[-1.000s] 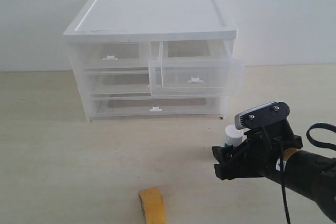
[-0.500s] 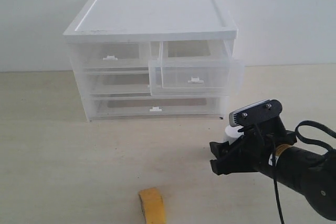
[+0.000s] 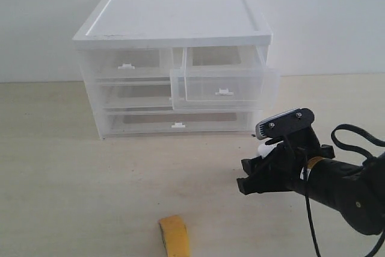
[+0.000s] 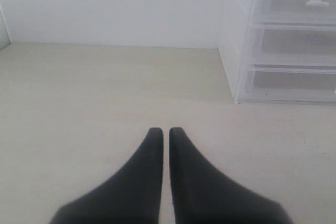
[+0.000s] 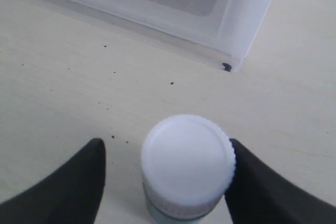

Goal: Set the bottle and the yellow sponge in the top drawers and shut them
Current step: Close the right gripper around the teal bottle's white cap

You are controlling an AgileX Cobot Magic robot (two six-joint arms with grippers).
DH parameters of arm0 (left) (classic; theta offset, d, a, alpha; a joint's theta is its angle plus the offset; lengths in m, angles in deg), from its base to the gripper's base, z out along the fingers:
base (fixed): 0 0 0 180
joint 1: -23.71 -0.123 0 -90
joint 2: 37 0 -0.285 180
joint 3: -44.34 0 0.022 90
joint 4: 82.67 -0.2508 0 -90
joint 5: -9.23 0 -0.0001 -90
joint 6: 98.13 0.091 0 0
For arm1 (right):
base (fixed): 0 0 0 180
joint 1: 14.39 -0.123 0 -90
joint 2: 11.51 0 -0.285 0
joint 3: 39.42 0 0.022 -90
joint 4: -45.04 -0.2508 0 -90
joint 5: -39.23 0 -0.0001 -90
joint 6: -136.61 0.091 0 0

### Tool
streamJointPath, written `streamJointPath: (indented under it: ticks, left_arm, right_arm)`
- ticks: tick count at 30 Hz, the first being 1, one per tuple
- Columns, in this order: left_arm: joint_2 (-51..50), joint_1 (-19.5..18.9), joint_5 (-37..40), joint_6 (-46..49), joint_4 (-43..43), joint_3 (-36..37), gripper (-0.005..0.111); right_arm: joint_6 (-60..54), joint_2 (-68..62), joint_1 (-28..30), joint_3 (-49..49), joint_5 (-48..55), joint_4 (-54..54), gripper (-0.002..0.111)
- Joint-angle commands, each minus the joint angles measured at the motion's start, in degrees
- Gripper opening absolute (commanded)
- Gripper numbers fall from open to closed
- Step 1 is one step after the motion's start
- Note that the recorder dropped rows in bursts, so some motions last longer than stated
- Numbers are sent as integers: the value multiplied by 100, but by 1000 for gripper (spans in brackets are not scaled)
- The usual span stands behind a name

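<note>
The white-topped clear plastic cabinet (image 3: 174, 25) stands on the pale tabletop (image 3: 72, 185). Its right top drawer (image 3: 224, 85) is pulled out; the left top drawer (image 3: 126, 64) is shut. The yellow foam sponge (image 3: 174, 236) lies well apart from the cabinet. The white-capped, teal-banded bottle (image 5: 188, 163) stands upright between the parted fingers of the right gripper (image 5: 167, 153). The left gripper (image 4: 164, 132) is closed and empty.

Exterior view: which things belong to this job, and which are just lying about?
Job: bottle, yellow sponge, top left drawer, top right drawer, right tool.
Not the job: middle drawer, bottom drawer.
</note>
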Motion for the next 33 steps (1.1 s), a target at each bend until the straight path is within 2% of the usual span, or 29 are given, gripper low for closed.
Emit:
streamJointPath:
  ticks: [1,3,7,16,24,33]
  left_arm:
    - [16,-16,5,4,45,24,4]
    - [16,-16,5,4,45,24,4]
    - [16,-16,5,4,45,24,4]
    - [16,-16,5,4,45,24,4]
    - [16,-16,5,4,45,24,4]
    - [16,-16,5,4,45,24,4]
  right_arm:
    - [-39,-10,47,29,59,-4,43]
    - [-39,-10,47,29,72,-4,32]
    - [-56,-10,47,29,72,-16,-1]
    - [-56,389,47,29,390,44,0]
    - [-66,1449,-57,29,1894,524,0]
    - [-86,2420,-707,67,3337,953,0]
